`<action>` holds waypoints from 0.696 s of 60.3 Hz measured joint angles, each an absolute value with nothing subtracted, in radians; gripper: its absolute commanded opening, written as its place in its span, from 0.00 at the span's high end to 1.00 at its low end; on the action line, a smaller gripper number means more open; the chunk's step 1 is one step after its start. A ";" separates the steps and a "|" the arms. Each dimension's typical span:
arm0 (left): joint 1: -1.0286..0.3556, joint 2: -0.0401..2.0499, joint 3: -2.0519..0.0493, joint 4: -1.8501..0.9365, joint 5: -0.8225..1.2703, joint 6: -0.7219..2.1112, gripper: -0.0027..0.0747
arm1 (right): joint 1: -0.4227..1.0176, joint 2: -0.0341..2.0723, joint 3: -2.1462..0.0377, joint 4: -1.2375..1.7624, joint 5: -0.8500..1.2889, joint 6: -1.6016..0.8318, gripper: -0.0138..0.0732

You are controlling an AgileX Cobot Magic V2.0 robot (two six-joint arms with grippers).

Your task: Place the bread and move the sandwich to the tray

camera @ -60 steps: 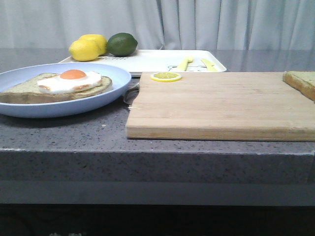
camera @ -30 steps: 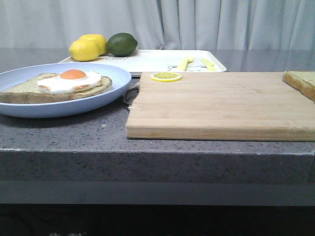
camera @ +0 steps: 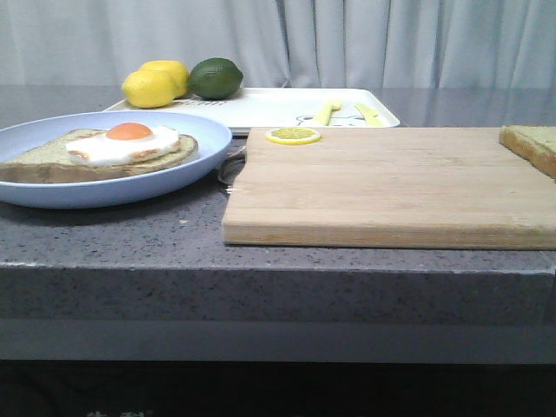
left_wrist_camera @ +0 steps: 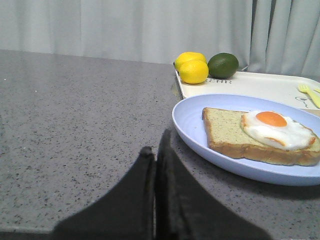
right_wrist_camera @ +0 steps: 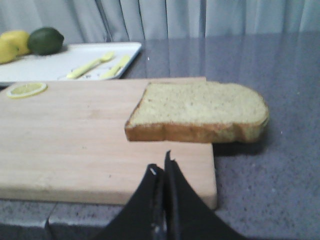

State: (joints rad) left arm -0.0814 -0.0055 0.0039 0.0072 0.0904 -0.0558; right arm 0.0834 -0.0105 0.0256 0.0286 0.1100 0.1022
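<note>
The sandwich (camera: 113, 149) (left_wrist_camera: 260, 134), brown bread under a fried egg, lies on a light-blue plate (camera: 35, 193) (left_wrist_camera: 190, 120) at the front left. The loose bread (camera: 532, 146) (right_wrist_camera: 200, 110) rests on the right end of the wooden cutting board (camera: 391, 187) (right_wrist_camera: 65, 135), overhanging its edge. The white tray (camera: 278, 106) (left_wrist_camera: 260, 85) (right_wrist_camera: 50, 65) stands behind the board. My left gripper (left_wrist_camera: 156, 145) is shut and empty above the counter, just left of the plate. My right gripper (right_wrist_camera: 161, 165) is shut and empty, in front of the bread. Neither gripper shows in the front view.
Two lemons (camera: 155, 83) and a lime (camera: 215, 77) sit on the tray's left end, with a yellow fork (camera: 325, 111) and knife (camera: 368, 114) on its right. A lemon slice (camera: 293, 135) lies on the board's back left corner. Grey curtains hang behind the speckled counter (camera: 130, 234).
</note>
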 measured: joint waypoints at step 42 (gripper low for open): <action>-0.081 -0.006 0.004 -0.005 -0.079 -0.056 0.99 | 0.083 -0.010 0.013 0.029 -0.182 0.104 0.93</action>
